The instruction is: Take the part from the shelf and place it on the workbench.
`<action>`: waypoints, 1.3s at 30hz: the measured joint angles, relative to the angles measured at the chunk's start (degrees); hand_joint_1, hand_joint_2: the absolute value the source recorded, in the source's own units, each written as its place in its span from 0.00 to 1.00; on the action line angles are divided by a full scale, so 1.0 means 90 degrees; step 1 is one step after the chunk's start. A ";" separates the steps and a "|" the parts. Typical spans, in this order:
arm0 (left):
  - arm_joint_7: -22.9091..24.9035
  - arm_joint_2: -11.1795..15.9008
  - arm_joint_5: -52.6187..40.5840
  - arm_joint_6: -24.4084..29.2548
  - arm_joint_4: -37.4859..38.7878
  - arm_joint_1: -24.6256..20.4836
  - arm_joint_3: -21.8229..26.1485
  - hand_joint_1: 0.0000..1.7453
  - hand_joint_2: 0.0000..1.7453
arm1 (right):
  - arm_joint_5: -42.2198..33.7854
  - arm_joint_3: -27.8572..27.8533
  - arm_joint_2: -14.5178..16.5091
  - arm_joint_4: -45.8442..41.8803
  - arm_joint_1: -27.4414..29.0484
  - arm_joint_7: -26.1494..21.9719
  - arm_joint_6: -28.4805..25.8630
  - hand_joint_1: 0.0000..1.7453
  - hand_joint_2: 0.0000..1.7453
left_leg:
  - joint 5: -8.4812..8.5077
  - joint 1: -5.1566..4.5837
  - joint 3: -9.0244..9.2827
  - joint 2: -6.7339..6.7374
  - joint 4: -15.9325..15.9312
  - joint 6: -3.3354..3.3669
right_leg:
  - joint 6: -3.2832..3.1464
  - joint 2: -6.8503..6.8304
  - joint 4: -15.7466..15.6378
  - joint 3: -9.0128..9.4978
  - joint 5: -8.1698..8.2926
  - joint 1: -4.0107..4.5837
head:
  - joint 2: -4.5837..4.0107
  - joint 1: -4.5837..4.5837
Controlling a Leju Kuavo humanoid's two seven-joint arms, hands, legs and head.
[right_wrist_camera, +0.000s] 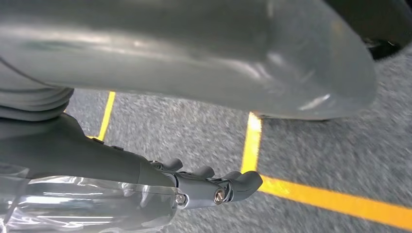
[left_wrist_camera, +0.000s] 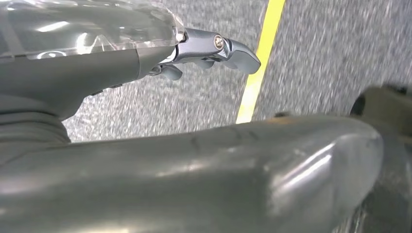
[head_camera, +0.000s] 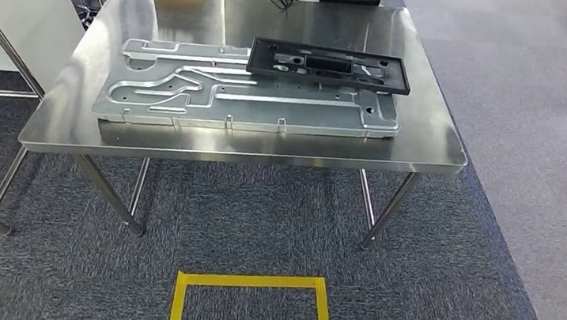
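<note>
Head view: black part [head_camera: 328, 65] on workbench [head_camera: 442, 137] w/ metal plate [head_camera: 247, 97] — task looks done; left hand [left_wrist_camera: 214, 48], right hand [right_wrist_camera: 214, 187] hang empty, fingers loosely extended.

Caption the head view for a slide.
Black part lying on the far right of a metal plate on the steel workbench, with a yellow tape square on the carpet in front.

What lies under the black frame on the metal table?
The black frame rests on the far right part of a large silver metal plate, which lies on the table. The plate's surface beneath the frame is covered.
</note>
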 joint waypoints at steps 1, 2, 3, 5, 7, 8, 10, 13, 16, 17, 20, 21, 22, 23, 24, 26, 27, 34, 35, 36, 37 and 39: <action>0.0030 -0.0011 0.0000 -0.0024 -0.0001 -0.0011 -0.0041 0.00 0.00 | -0.0020 -0.0004 -0.0001 0.0001 -0.0004 -0.0005 0.0023 0.00 0.00 | 0.0067 0.0004 -0.0118 0.0002 0.0033 -0.0015 | 0.0021 -0.0001 0.0215 0.0022 0.0045 -0.0013 | 0.0000 0.0000; 0.0058 -0.0026 0.0000 -0.0047 -0.0002 -0.0024 -0.0083 0.00 0.00 | -0.0028 -0.0006 -0.0004 0.0001 -0.0008 -0.0007 0.0040 0.00 0.00 | 0.0125 0.0011 -0.0237 0.0004 0.0077 -0.0033 | 0.0040 -0.0001 0.0220 0.0139 0.0215 -0.0026 | 0.0000 0.0000; 0.0081 -0.0044 0.0000 -0.0067 -0.0003 -0.0040 -0.0120 0.00 0.00 | -0.0023 -0.0006 -0.0009 0.0001 -0.0014 -0.0014 0.0058 0.00 0.00 | 0.0174 0.0020 -0.0358 0.0005 0.0134 -0.0056 | 0.0054 -0.0001 -0.0022 0.0381 0.0421 -0.0040 | 0.0000 0.0000; 0.0111 -0.0081 -0.0001 -0.0095 -0.0007 -0.0070 -0.0172 0.00 0.00 | 0.0010 -0.0006 -0.0019 0.0001 -0.0033 -0.0052 0.0083 0.00 0.00 | 0.0244 0.0024 -0.0557 0.0004 0.0271 -0.0112 | 0.0054 0.0002 -0.0926 0.1061 0.0564 -0.0050 | 0.0000 -0.0001; 0.0122 -0.0117 -0.0001 -0.0108 -0.0011 -0.0098 -0.0218 0.00 0.00 | 0.0069 -0.0005 -0.0029 0.0001 -0.0057 -0.0121 0.0097 0.00 0.00 | 0.0325 0.0009 -0.0679 0.0006 0.0372 -0.0179 | 0.0017 0.0012 -0.1632 0.1492 0.0409 -0.0033 | 0.0000 -0.0001; 0.0123 -0.0137 0.0000 -0.0116 -0.0013 -0.0110 -0.0235 0.00 0.00 | 0.0091 -0.0005 -0.0037 0.0001 -0.0070 -0.0155 0.0098 0.00 0.00 | 0.0378 0.0000 -0.0721 0.0009 0.0396 -0.0215 | -0.0011 0.0018 -0.1769 0.1529 0.0359 -0.0020 | 0.0000 -0.0002; 0.0125 -0.0168 -0.0001 -0.0137 -0.0015 -0.0122 -0.0252 0.00 0.00 | 0.0115 -0.0004 -0.0057 0.0001 -0.0089 -0.0220 0.0099 0.00 0.00 | 0.0408 0.0005 -0.0808 0.0001 0.0426 -0.0286 | -0.0106 0.0003 -0.1800 0.1427 0.0411 -0.0037 | 0.0000 -0.0001; 0.0146 -0.0217 -0.0008 -0.0163 -0.0020 -0.0119 -0.0258 0.00 0.00 | 0.0144 -0.0002 -0.0109 0.0001 -0.0107 -0.0267 0.0094 0.00 0.00 | -0.0344 0.0056 -0.1034 -0.0031 0.1121 -0.0387 | -0.0257 -0.0039 -0.1804 0.1209 0.0610 -0.0042 | 0.0000 -0.0002; 0.0176 -0.0281 -0.0015 -0.0180 -0.0027 -0.0118 -0.0262 0.00 0.00 | 0.0186 0.0001 -0.0161 0.0001 -0.0106 -0.0265 0.0091 0.00 0.00 | -0.0863 0.0076 -0.1156 -0.0037 0.2188 -0.0430 | -0.0277 -0.0053 -0.1749 0.0938 0.0796 -0.0004 | 0.0000 -0.0001; 0.0181 -0.0302 -0.0015 -0.0182 -0.0032 -0.0118 -0.0263 0.00 0.00 | 0.0196 0.0001 -0.0176 0.0001 -0.0107 -0.0265 0.0089 0.00 0.00 | -0.0749 0.0077 -0.1045 -0.0038 0.2222 -0.0421 | -0.0272 -0.0053 -0.1716 0.0838 0.0847 0.0005 | 0.0000 -0.0001; 0.0220 -0.0349 -0.0015 -0.0183 -0.0044 -0.0137 -0.0264 0.00 0.00 | 0.0203 0.0003 -0.0211 0.0001 -0.0112 -0.0266 0.0071 0.00 0.00 | -0.0358 0.0061 -0.0164 -0.0052 0.1136 -0.0324 | -0.0232 -0.0045 -0.1620 0.0596 0.0987 0.0032 | 0.0000 -0.0001; 0.0240 -0.0359 -0.0013 -0.0183 -0.0045 -0.0148 -0.0264 0.00 0.00 | 0.0202 0.0004 -0.0221 0.0001 -0.0112 -0.0268 0.0062 0.00 0.00 | -0.0392 0.0045 0.0132 -0.0059 0.0679 -0.0286 | -0.0203 -0.0046 -0.1606 0.0554 0.1033 0.0038 | 0.0000 -0.0002; 0.0257 -0.0368 -0.0010 -0.0184 -0.0046 -0.0158 -0.0265 0.00 0.00 | 0.0199 0.0004 -0.0231 0.0001 -0.0112 -0.0270 0.0051 0.00 0.00 | -0.0463 0.0023 0.0313 -0.0066 0.0360 -0.0250 | -0.0168 -0.0048 -0.1602 0.0523 0.1085 0.0036 | 0.0000 -0.0002; 0.0268 -0.0378 -0.0006 -0.0188 -0.0046 -0.0165 -0.0267 0.00 0.00 | 0.0196 0.0004 -0.0239 0.0001 -0.0110 -0.0272 0.0034 0.00 0.00 | -0.0514 -0.0003 0.0385 -0.0068 0.0188 -0.0214 | -0.0129 -0.0050 -0.1608 0.0498 0.1142 0.0030 | 0.0000 -0.0001; 0.0275 -0.0394 -0.0002 -0.0195 -0.0047 -0.0165 -0.0271 0.00 0.00 | 0.0194 0.0004 -0.0252 0.0001 -0.0105 -0.0273 0.0015 0.00 0.00 | -0.0488 -0.0010 0.0359 -0.0065 0.0127 -0.0175 | -0.0087 -0.0050 -0.1621 0.0478 0.1203 0.0027 | 0.0000 -0.0001; 0.0276 -0.0430 0.0000 -0.0213 -0.0052 -0.0170 -0.0287 0.00 0.00 | 0.0191 0.0004 -0.0285 0.0001 -0.0099 -0.0272 -0.0018 0.00 0.00 | -0.0347 0.0006 0.0242 -0.0039 0.0084 -0.0061 | -0.0020 -0.0028 -0.1557 0.0399 0.1106 0.0020 | 0.0000 0.0000; 0.0270 -0.0448 -0.0001 -0.0220 -0.0054 -0.0175 -0.0296 0.00 0.00 | 0.0190 0.0004 -0.0302 0.0001 -0.0095 -0.0272 -0.0027 0.00 0.00 | -0.0261 0.0022 0.0162 -0.0027 0.0064 -0.0005 | 0.0008 -0.0016 -0.1382 0.0331 0.0876 0.0019 | 0.0000 0.0000; 0.0171 -0.0560 -0.0001 -0.0314 -0.0070 -0.0182 -0.0339 0.00 0.00 | 0.0199 0.0006 -0.0419 0.0001 -0.0084 -0.0263 -0.0036 0.00 0.00 | 0.0177 -0.0001 -0.0589 -0.0006 0.0280 0.0033 | 0.0089 -0.0002 -0.0205 0.0560 0.0400 -0.0026 | 0.0000 0.0001; 0.0163 -0.0575 -0.0002 -0.0322 -0.0075 -0.0183 -0.0350 0.00 0.00 | 0.0202 0.0006 -0.0441 -0.0001 -0.0090 -0.0263 -0.0036 0.00 0.00 | 0.0219 -0.0002 -0.0688 -0.0007 0.0338 0.0017 | 0.0077 0.0000 -0.0631 0.0883 0.0499 -0.0029 | 0.0000 0.0001; 0.0159 -0.0589 -0.0002 -0.0325 -0.0078 -0.0184 -0.0361 0.00 0.00 | 0.0203 0.0006 -0.0465 -0.0002 -0.0097 -0.0266 -0.0037 0.00 0.00 | 0.0261 -0.0009 -0.0764 -0.0010 0.0395 -0.0006 | 0.0052 0.0005 -0.1143 0.1223 0.0466 -0.0020 | 0.0000 -0.0001; 0.0157 -0.0599 -0.0001 -0.0322 -0.0080 -0.0185 -0.0370 0.00 0.00 | 0.0204 0.0006 -0.0482 -0.0004 -0.0101 -0.0274 -0.0036 0.00 0.00 | 0.0306 -0.0014 -0.0803 -0.0012 0.0426 -0.0037 | 0.0019 0.0010 -0.1524 0.1464 0.0384 -0.0005 | 0.0000 -0.0001; 0.0155 -0.0614 -0.0001 -0.0313 -0.0080 -0.0190 -0.0383 0.00 0.00 | 0.0206 0.0006 -0.0508 -0.0006 -0.0105 -0.0321 -0.0033 0.00 0.00 | 0.0421 -0.0017 -0.0835 -0.0013 0.0432 -0.0109 | -0.0064 0.0018 -0.1876 0.1638 0.0271 0.0032 | 0.0000 -0.0001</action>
